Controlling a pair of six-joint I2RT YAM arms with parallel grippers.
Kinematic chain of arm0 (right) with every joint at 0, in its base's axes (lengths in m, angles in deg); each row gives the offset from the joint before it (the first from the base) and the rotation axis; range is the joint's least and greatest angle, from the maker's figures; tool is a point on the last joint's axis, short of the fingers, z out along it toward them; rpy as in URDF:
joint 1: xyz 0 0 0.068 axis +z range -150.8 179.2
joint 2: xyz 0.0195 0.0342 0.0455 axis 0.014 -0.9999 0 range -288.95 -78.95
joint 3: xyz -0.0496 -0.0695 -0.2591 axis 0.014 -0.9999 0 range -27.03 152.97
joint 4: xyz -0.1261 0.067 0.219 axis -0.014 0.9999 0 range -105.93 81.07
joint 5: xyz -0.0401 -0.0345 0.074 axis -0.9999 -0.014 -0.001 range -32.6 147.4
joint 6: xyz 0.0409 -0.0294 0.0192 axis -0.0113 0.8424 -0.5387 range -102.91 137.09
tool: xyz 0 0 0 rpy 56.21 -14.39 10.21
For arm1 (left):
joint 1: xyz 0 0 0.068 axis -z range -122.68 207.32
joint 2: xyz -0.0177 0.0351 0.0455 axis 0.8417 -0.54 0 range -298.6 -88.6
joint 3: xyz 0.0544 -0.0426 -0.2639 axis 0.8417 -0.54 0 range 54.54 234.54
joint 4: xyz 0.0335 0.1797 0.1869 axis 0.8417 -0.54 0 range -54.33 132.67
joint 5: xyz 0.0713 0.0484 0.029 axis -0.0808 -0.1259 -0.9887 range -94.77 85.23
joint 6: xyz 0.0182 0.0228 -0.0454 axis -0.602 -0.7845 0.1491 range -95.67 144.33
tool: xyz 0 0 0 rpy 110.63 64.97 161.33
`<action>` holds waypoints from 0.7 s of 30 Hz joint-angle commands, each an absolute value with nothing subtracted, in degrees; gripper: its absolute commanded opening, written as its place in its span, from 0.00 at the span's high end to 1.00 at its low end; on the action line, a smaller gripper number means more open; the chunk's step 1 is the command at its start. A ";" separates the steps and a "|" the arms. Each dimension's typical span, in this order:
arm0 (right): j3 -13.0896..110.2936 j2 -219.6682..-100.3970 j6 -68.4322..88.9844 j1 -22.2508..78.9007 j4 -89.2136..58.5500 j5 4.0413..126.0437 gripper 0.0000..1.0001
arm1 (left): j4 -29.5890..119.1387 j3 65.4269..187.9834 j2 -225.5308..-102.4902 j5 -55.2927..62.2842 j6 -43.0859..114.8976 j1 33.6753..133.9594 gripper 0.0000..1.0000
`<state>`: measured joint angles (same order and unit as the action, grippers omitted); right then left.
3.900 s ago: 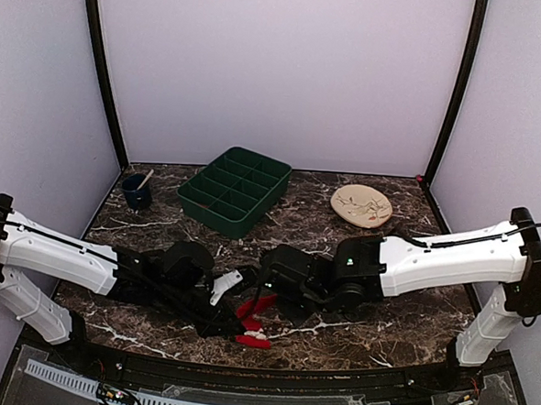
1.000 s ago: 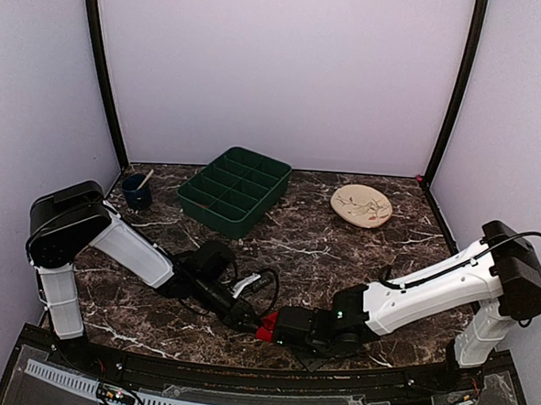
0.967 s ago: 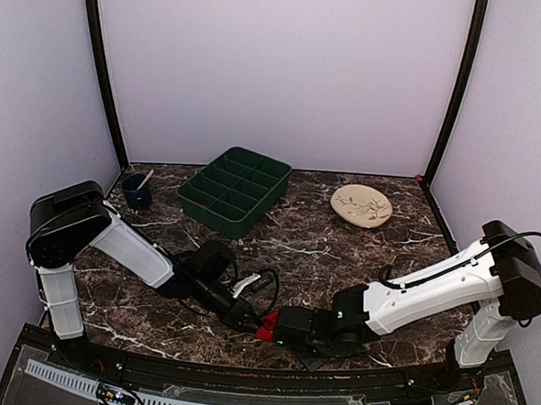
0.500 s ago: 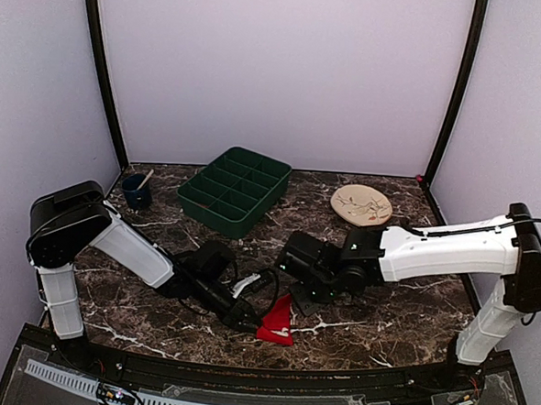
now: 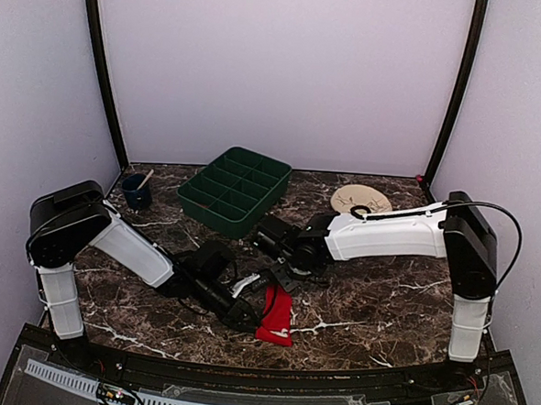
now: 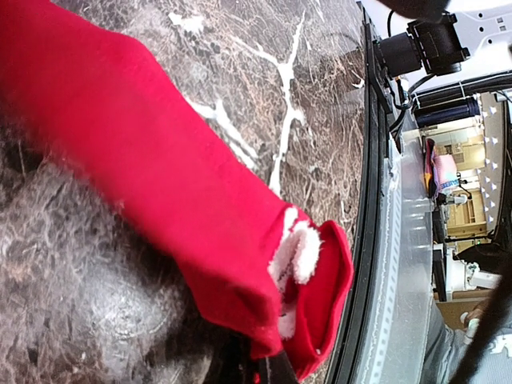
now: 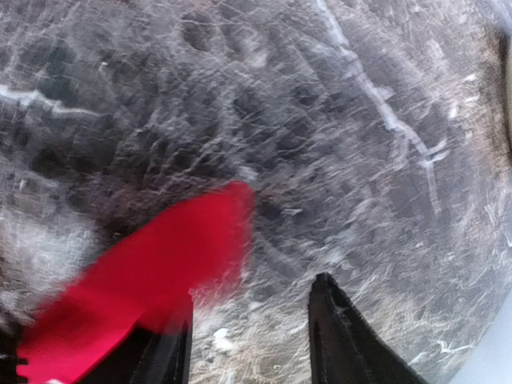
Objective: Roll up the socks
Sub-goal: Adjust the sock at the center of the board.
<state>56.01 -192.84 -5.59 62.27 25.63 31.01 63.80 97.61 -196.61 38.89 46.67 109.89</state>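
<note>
Here red socks [image 5: 278,315] lie flat, clamped in left jaws; right jaws apart.

Right end effector [image 7: 252,344] now open, farther back; socks [image 5: 276,317] longer, flatter.

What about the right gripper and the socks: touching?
Cannot tell. In the right wrist view the socks overlap one finger of the open right gripper, but blur hides any contact.
</note>
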 commanded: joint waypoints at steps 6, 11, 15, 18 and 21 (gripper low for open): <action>50.69 -183.86 -8.79 61.54 17.92 27.95 0.45 | 60.36 96.96 -196.20 35.42 45.42 109.79 0.94; 44.09 -178.99 -11.82 59.92 10.64 36.22 0.54 | 59.90 96.09 -194.12 33.32 45.61 109.79 0.80; 37.85 -176.74 -13.61 58.79 1.98 45.19 0.67 | 58.92 95.48 -191.12 30.98 45.55 109.79 0.66; 35.58 -177.29 -14.41 58.08 -2.08 50.67 0.73 | 57.39 95.45 -189.03 29.41 45.43 109.79 0.60; 34.55 -177.80 -14.75 57.68 -6.50 54.51 0.75 | 55.71 95.42 -187.08 28.49 45.22 109.79 0.59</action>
<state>35.62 -177.73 -13.08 58.29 3.47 46.24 60.32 96.49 -190.80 31.75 45.95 110.03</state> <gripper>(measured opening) 0.258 0.405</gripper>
